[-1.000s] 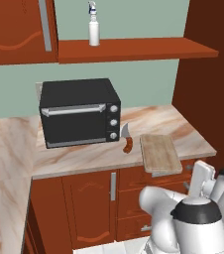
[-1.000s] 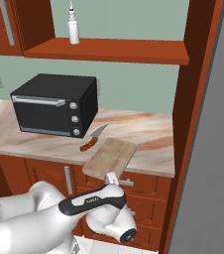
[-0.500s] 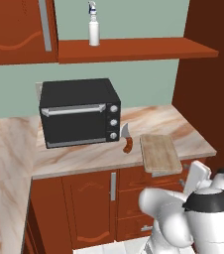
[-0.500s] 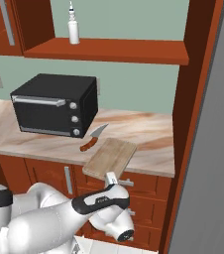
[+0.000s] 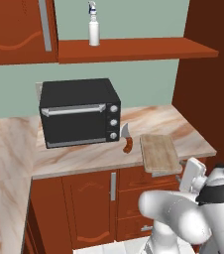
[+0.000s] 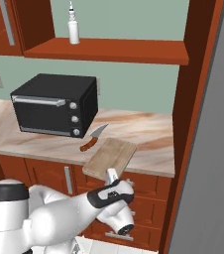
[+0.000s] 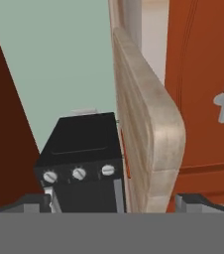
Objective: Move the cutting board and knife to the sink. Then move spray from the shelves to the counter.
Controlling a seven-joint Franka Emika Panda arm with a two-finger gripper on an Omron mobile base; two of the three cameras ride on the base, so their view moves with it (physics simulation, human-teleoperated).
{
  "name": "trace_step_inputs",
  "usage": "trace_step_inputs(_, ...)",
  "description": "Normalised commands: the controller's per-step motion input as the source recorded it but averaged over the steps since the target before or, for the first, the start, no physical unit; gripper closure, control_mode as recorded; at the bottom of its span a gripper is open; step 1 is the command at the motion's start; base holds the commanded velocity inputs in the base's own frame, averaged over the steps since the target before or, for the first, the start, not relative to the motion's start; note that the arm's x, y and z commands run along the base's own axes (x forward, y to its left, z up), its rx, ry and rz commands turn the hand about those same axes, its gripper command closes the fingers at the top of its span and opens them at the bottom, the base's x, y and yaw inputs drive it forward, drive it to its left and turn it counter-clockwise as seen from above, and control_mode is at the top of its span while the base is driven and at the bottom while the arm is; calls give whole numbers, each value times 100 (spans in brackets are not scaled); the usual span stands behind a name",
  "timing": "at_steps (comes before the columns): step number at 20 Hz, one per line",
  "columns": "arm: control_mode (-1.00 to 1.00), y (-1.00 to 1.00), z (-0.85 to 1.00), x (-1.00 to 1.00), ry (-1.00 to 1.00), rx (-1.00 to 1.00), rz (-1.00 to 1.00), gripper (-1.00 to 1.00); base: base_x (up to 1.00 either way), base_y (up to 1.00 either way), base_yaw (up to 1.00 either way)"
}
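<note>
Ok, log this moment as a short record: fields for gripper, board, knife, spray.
gripper: open, fingers to either side of the board's overhanging edge, not closed on it
cutting board: flat on the counter, one end past the front edge
knife: on the counter between board and black oven
spray: upright on the shelf

Wooden cutting board point(image 5: 158, 153) overhanging counter point(image 5: 84, 156) edge, knife point(image 5: 127, 140) beside, spray point(image 5: 93, 29) on shelves point(image 5: 134, 49)

Arm's folded down low w/ the elbow bulging out front, forearm angling up twd the counter edge. Gripper point(image 6: 112, 174) sits rolled on its side, jaws spread wide, fingertips point(image 7: 37, 201) at both lower corners in the hand view, nothing clamped.
</note>
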Motion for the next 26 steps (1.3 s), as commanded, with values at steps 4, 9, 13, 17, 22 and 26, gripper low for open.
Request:
trace_step_inputs(4, -100, -8, -14, 13, -3, 1, 0, -100, 0, 0, 0)
trace_step_inputs(9, -100, -8, -16, 9, -3, 0, 0, -100, 0, 0, 0)
trace_step_inputs(13, -100, -7, -24, 4, -4, 0, 0, -100, 0, 0, 0)
trace_step_inputs(17, -100, -4, -27, 5, -4, 0, 0, -100, 0, 0, 0)
trace_step_inputs(22, -100, -3, -26, 5, -4, 0, 0, -100, 0, 0, 0)
trace_step_inputs(26, -100, -1, -26, 6, -4, 0, 0, -100, 0, 0, 0)
